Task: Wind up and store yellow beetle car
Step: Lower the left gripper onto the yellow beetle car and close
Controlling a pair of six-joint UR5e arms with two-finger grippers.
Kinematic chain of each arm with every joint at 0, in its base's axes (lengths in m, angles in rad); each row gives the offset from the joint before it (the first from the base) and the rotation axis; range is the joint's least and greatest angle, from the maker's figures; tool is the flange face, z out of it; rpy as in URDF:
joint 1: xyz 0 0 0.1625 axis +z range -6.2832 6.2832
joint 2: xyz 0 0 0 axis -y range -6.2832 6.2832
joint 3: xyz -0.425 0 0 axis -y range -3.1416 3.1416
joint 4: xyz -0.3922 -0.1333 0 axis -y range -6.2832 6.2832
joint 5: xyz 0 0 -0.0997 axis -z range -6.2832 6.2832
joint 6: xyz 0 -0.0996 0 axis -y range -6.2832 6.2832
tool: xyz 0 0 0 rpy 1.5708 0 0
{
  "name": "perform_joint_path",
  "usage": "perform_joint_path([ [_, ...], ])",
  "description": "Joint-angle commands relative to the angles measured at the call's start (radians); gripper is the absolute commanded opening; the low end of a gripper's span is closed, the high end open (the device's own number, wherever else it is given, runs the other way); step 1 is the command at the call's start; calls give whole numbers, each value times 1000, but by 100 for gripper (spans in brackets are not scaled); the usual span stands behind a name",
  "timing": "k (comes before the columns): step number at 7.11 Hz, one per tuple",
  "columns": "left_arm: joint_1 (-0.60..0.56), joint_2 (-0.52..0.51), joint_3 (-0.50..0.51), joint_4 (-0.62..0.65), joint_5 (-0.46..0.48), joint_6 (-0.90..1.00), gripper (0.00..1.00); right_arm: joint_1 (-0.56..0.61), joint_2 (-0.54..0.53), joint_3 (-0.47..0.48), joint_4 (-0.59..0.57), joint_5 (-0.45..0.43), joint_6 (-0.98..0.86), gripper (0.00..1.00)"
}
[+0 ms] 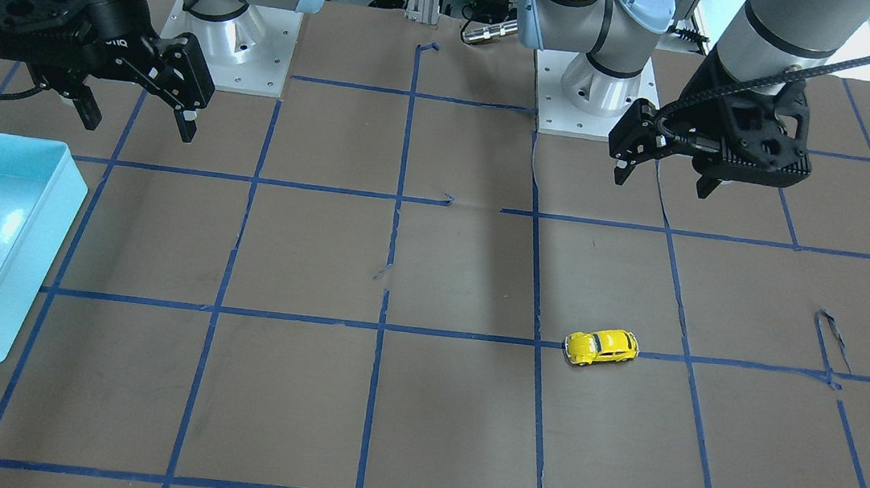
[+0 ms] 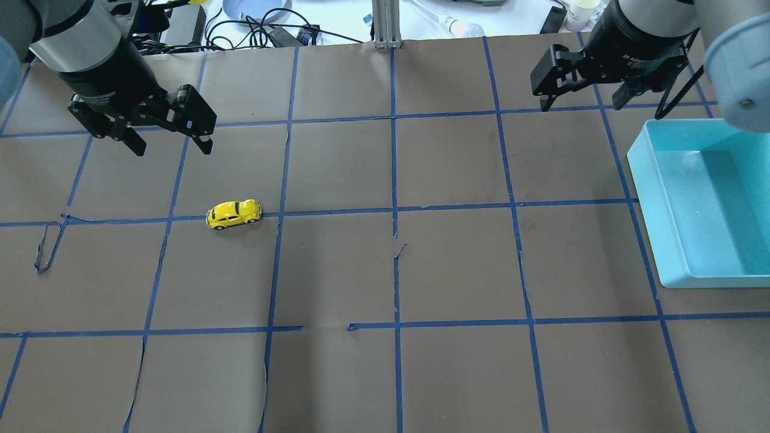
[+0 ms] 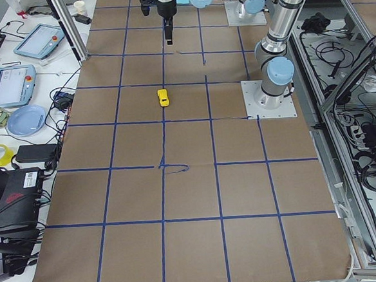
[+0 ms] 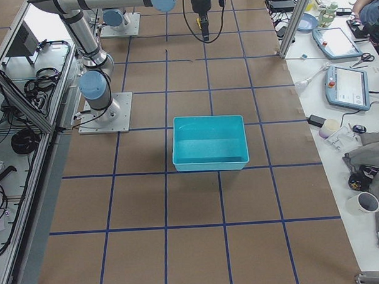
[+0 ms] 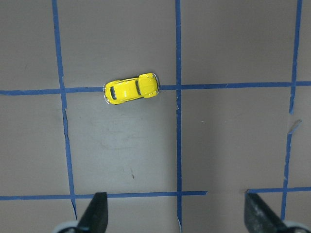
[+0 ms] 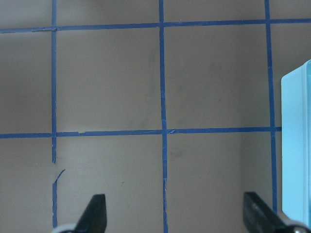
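From the front, the yellow beetle car (image 1: 602, 347) sat on a tape line (image 1: 474, 335) of the surface (image 1: 464, 271), well apart from the left pincer (image 1: 662, 179), which hung released. Overhead, the right pincer (image 2: 583, 102) hung spread and empty beside the blue bin (image 2: 646, 180). In the left wrist view the car lay lengthwise to the closing line of the fingers (image 5: 97, 213); an unturned squeeze might roll it away

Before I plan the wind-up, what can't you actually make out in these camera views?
Yellow beetle car underside and any winding part: hidden beneath its body, too small in every view.
Teal bin: cut off by the front-facing view's left edge.
Left end effector: wrist view's bottom edge shows only fingertips.
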State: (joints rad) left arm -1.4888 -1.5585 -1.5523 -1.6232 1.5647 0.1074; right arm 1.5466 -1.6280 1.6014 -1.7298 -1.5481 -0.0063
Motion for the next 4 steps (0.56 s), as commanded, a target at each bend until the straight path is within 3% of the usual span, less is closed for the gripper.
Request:
perform_joint_path([
  [1, 2, -3, -2, 0, -5, 26, 100, 1, 0, 6, -2, 10, 0, 100],
  [4, 2, -8, 0, 0, -6, 26, 100, 1, -7, 0, 9, 2, 0, 100],
])
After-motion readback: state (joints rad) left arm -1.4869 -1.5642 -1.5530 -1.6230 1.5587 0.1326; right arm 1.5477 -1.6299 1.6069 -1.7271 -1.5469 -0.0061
